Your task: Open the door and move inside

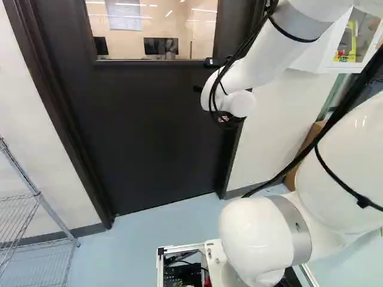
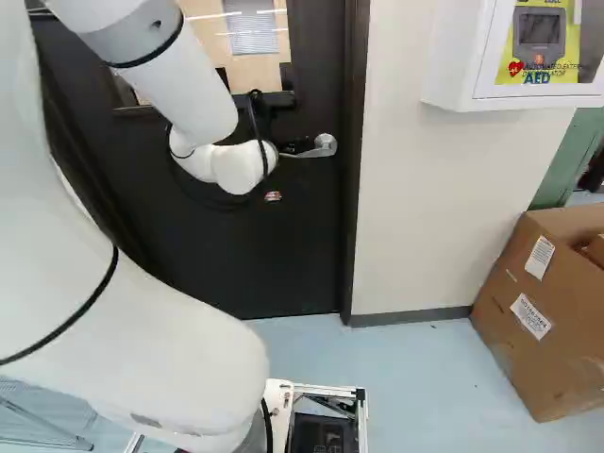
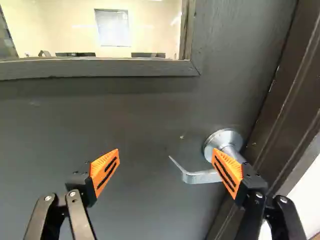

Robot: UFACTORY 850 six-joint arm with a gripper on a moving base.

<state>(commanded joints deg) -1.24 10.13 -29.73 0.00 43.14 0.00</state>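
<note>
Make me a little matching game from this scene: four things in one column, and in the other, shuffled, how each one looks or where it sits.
Things
1. Door
2. Door handle
3. Cardboard box
4. Hand

Descriptions
A. Brown, on the floor, at the right of the right base view
B. Open, with orange pads
C. Dark, with a window in it
D. Silver, close to the edge of the thing it is fixed to

Right pairs: 1-C, 2-D, 3-A, 4-B
</note>
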